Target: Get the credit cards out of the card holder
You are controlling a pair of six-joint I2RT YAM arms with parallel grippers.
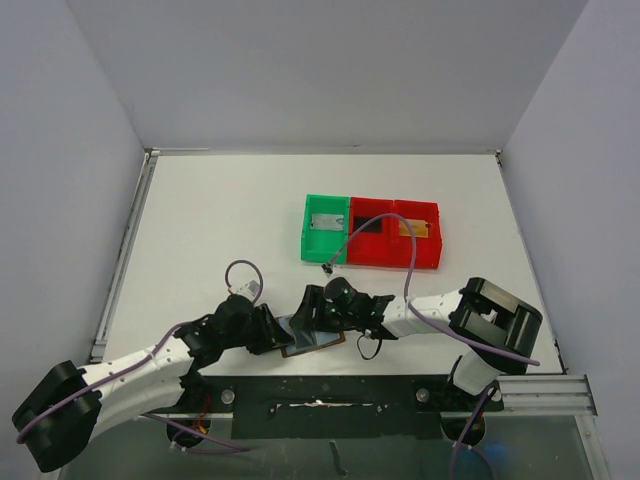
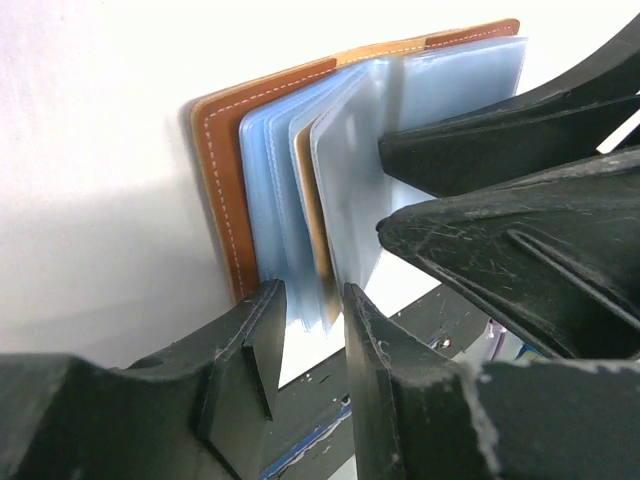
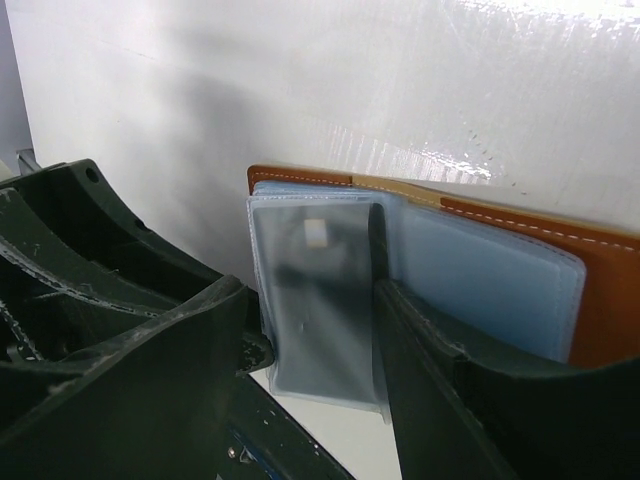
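Scuffed left hand [image 2: 310, 300], stitched leather card holder [image 2: 220, 170]

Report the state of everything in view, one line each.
card holder: open, sleeves fanned
left gripper: shut on card holder
right gripper: open, astride one sleeve
grey card: in green tray
black card: in red tray
golden card: in red tray

Top: high, near edge, looking down on table [image 1: 220, 220].
Wrists: very close, seemingly low-angled.
Shared: holder [image 2: 222, 180], all three.
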